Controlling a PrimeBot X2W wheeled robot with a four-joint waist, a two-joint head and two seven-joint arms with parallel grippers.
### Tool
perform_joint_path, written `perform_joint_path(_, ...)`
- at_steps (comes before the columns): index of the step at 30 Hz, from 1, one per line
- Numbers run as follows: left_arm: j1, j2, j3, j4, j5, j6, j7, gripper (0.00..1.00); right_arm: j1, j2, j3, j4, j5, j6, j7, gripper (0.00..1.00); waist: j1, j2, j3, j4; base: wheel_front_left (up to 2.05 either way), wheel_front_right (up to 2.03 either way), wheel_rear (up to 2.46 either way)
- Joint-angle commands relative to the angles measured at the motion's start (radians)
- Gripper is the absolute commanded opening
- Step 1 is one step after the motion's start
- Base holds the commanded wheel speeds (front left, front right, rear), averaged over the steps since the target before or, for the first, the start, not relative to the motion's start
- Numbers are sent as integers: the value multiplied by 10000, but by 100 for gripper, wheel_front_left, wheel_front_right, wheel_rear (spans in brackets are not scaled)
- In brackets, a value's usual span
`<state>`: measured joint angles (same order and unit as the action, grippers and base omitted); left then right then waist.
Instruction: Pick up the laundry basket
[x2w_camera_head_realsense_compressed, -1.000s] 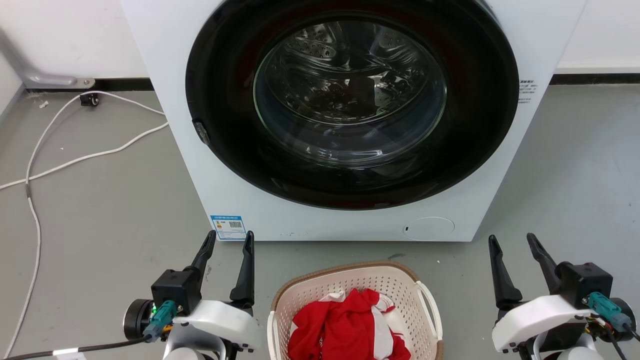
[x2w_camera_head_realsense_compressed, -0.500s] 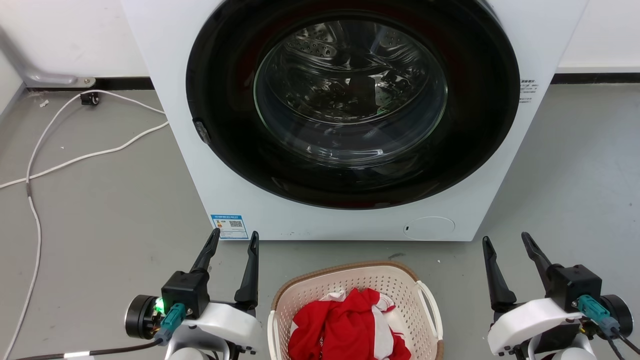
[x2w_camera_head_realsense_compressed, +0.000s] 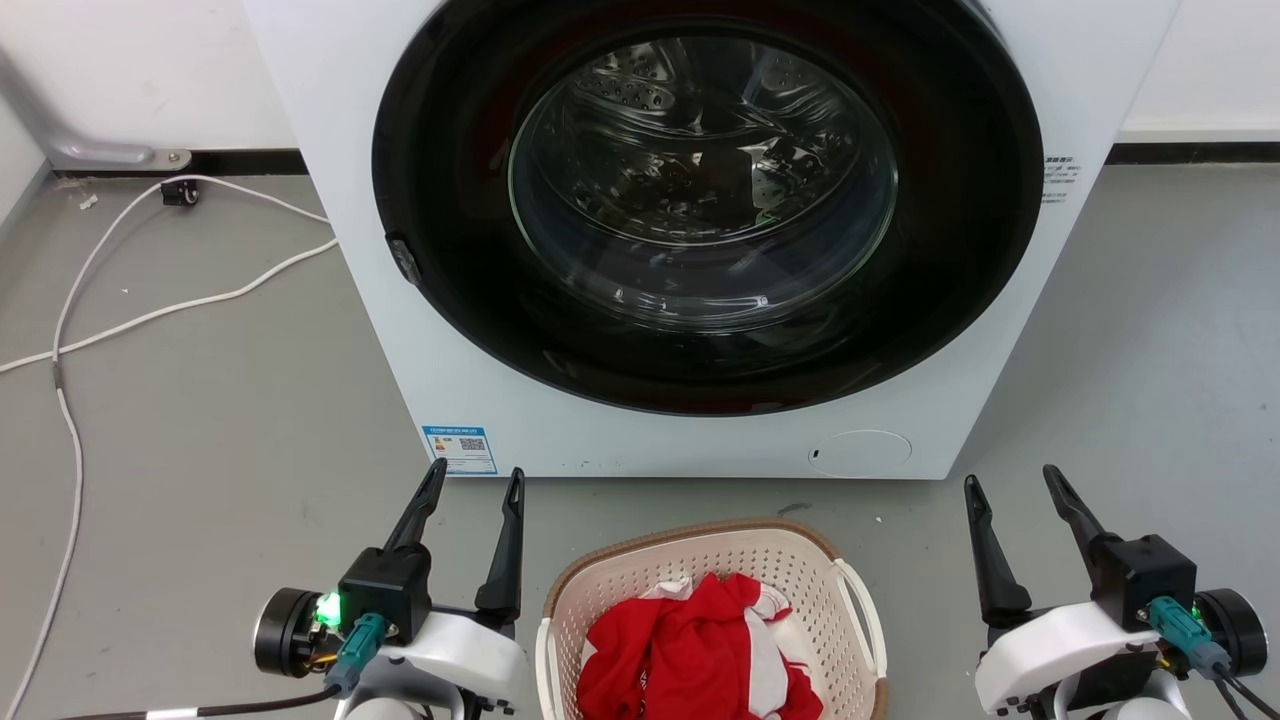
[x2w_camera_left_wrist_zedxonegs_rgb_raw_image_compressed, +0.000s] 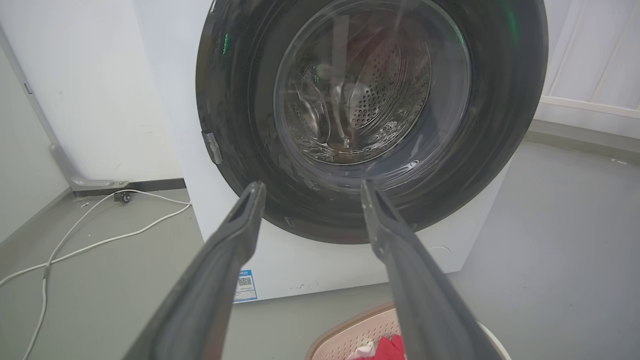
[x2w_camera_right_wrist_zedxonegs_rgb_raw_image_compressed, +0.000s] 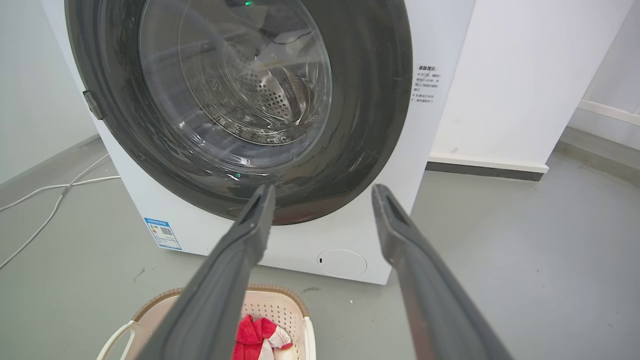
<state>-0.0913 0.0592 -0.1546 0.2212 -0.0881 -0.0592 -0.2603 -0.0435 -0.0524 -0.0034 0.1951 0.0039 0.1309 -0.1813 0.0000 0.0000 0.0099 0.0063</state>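
Two grippers flank the laundry basket (x2w_camera_head_realsense_compressed: 690, 555) on the floor (x2w_camera_head_realsense_compressed: 200, 430) before the washing machine (x2w_camera_head_realsense_compressed: 600, 440). Our left gripper (x2w_camera_head_realsense_compressed: 478, 466) and right gripper (x2w_camera_head_realsense_compressed: 1009, 474), fingers apart and empty, have edged inward, so we judge grasping near.

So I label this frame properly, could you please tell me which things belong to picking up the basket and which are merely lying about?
Job: laundry basket; left end effector, open; right end effector, open.
Lying about: washing machine; white cable on the floor; red clothing inside the basket.
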Motion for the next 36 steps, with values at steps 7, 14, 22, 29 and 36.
perform_joint_path(7, -83, -50, 124, 93, -27, -100, -52, 100, 42, 35, -59, 60, 40, -3, -124, 100, 0, 0, 17, 29, 0, 0, 0)
perform_joint_path(14, -83, -74, 181, 115, -20, -151, -52, 100, 1, 35, -88, 96, 107, -3, -145, 100, 0, 0, 67, 52, 0, 0, 0)
perform_joint_path(22, -125, -88, 187, 140, -1, -168, -52, 100, -56, 36, -154, 104, 47, -3, -130, 100, 0, 0, 174, 69, 0, 0, 0)
perform_joint_path(29, -281, -91, 50, 646, -62, -260, -52, 100, -218, 34, -335, 152, -31, -3, 27, 100, 0, 0, 531, 78, 0, 0, 0)
perform_joint_path(36, -942, -90, -171, 2342, -509, -447, -51, 100, -683, 34, -506, 760, -102, -3, 304, 100, 0, 0, 1635, 53, 0, 0, 0)
